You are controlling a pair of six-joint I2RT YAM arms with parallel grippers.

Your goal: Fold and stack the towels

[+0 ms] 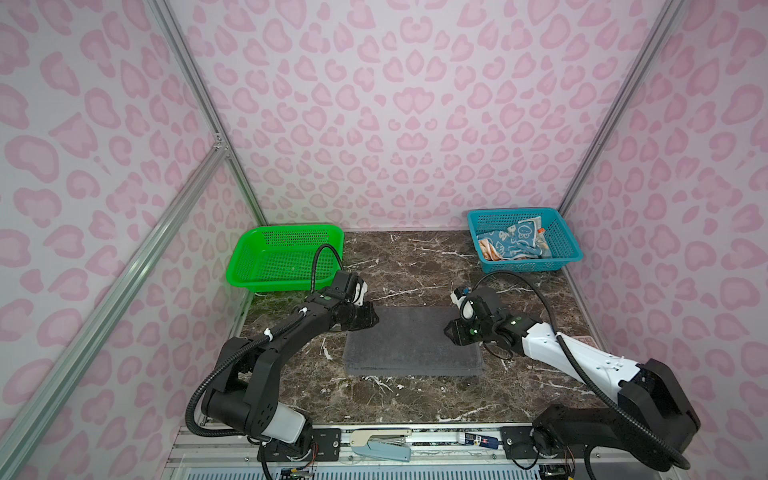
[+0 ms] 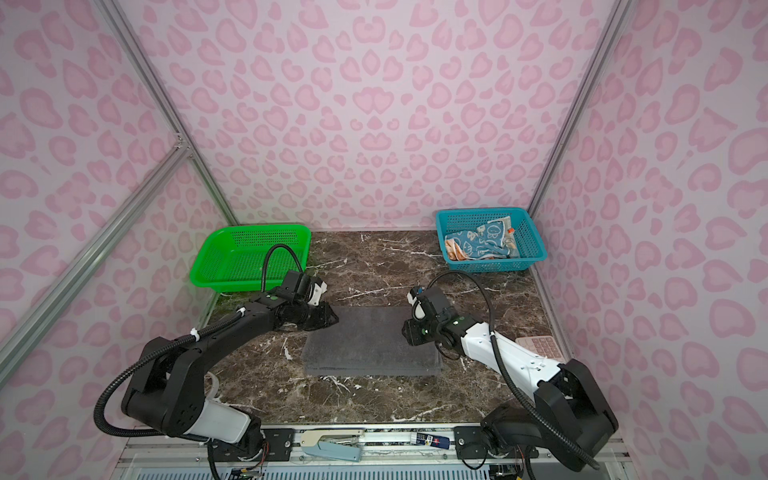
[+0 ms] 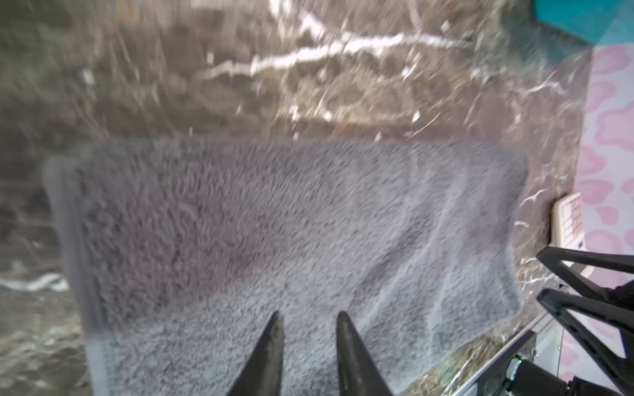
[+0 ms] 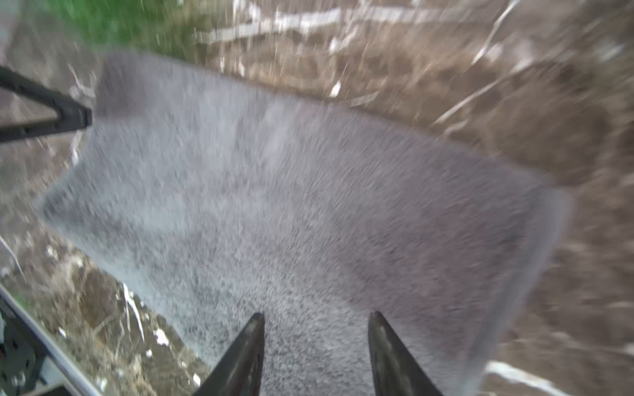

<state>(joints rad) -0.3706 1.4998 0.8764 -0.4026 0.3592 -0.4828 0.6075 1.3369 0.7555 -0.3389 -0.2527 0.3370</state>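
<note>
A dark-grey towel point(image 1: 411, 340) point(image 2: 370, 343) lies folded into a flat rectangle on the middle of the marble table. My left gripper point(image 1: 372, 320) point(image 2: 332, 320) hovers over its far left corner, and my right gripper point(image 1: 451, 330) point(image 2: 405, 330) is over its right edge. In the left wrist view the left gripper point(image 3: 310, 315) is open by a narrow gap, with only grey pile point(image 3: 274, 223) beneath. The right gripper point(image 4: 317, 314) stands wider open over the same towel point(image 4: 274, 205), holding nothing. A blue towel point(image 1: 513, 243) point(image 2: 482, 241) and an orange-cream towel point(image 1: 486, 249) point(image 2: 455, 250) lie crumpled in the teal basket.
The teal basket point(image 1: 536, 264) point(image 2: 498, 264) sits at the back right; a green basket point(image 1: 266, 282) point(image 2: 232, 282) at the back left holds nothing. A pink keypad point(image 2: 540, 347) point(image 3: 567, 219) lies by the right wall. Small tools point(image 1: 380, 446) rest on the front rail.
</note>
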